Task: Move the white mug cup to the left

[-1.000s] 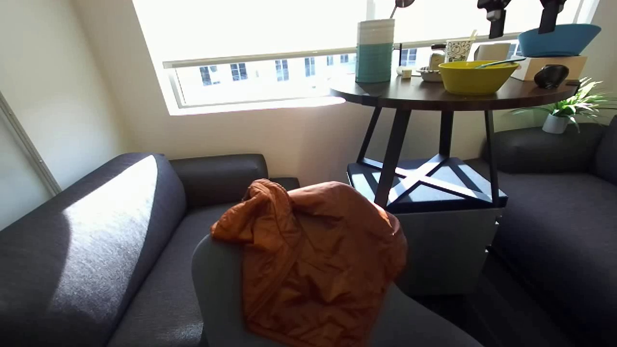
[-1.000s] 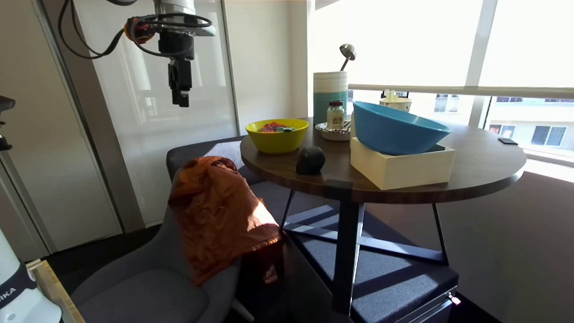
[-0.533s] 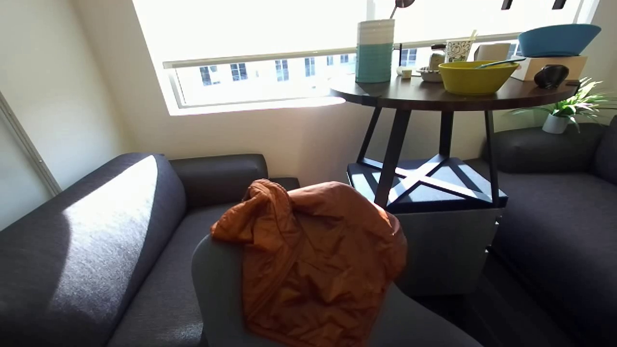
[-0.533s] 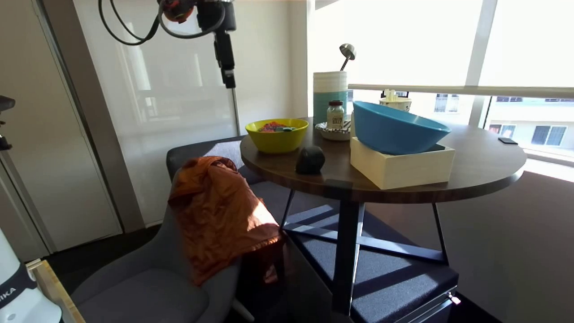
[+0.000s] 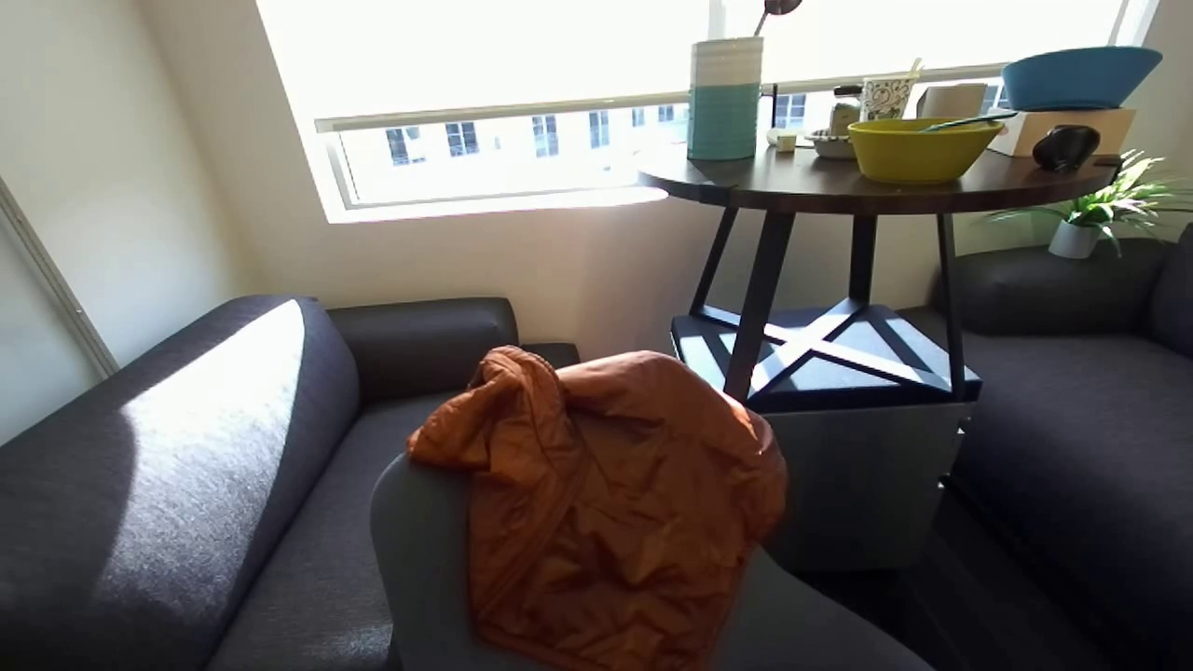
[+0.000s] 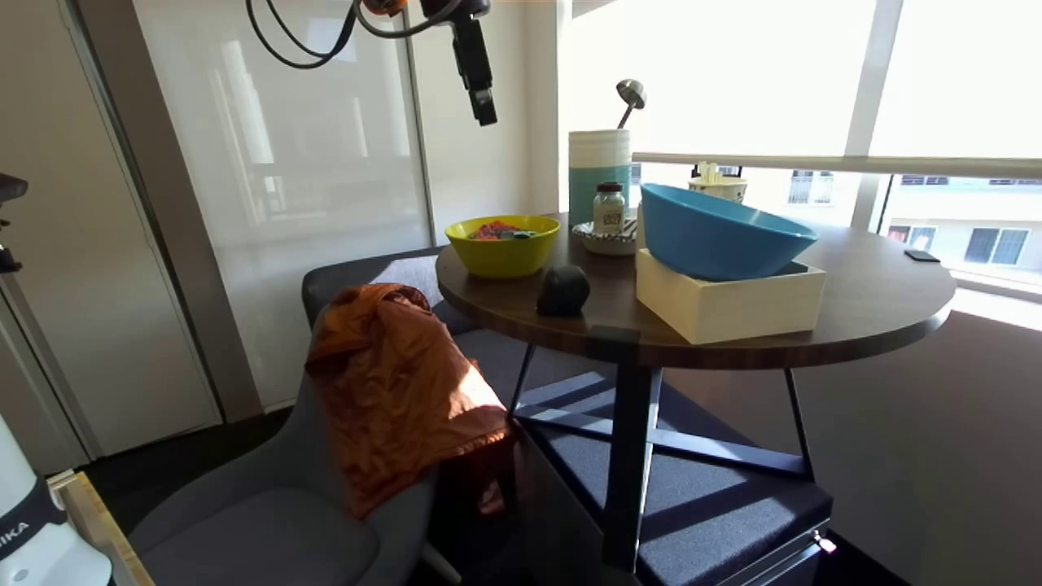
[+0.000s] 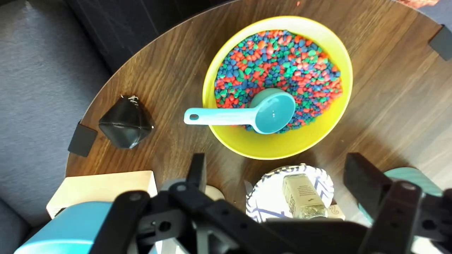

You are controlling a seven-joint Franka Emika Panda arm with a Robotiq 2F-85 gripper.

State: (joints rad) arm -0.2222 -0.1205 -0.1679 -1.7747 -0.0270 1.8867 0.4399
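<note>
Two fingers of the pincer (image 7: 279, 171) stand wide apart in our wrist view, so we call it released. In an exterior view we see it hang tilted, well above the table (image 6: 883, 281). What we take for the mug (image 7: 214, 192) is below the pincer, largely hidden by the finger on the wrist view's left: we make out just a pale rounded edge beside that finger, and cannot be sure it is the mug, nor can we pick it out for certain in either exterior view. Below the gap between the fingers we see the plate (image 7: 265, 203) with the jar (image 7: 300, 194) on it. Ahead of the pincer, toward the top of the wrist view, is the yellow bowl (image 7: 279, 146) of coloured bits (image 7: 268, 60), the scoop (image 7: 273, 111) lying in it with its handle over the rim. Past the finger on the right we find the cylinder (image 7: 415, 173), partly covered. Out beyond the opposite finger are the blue bowl (image 7: 70, 222), tilted, resting on the pale box (image 7: 106, 185), and, farther ahead, the black thing (image 7: 125, 121) near the table's edge
</note>
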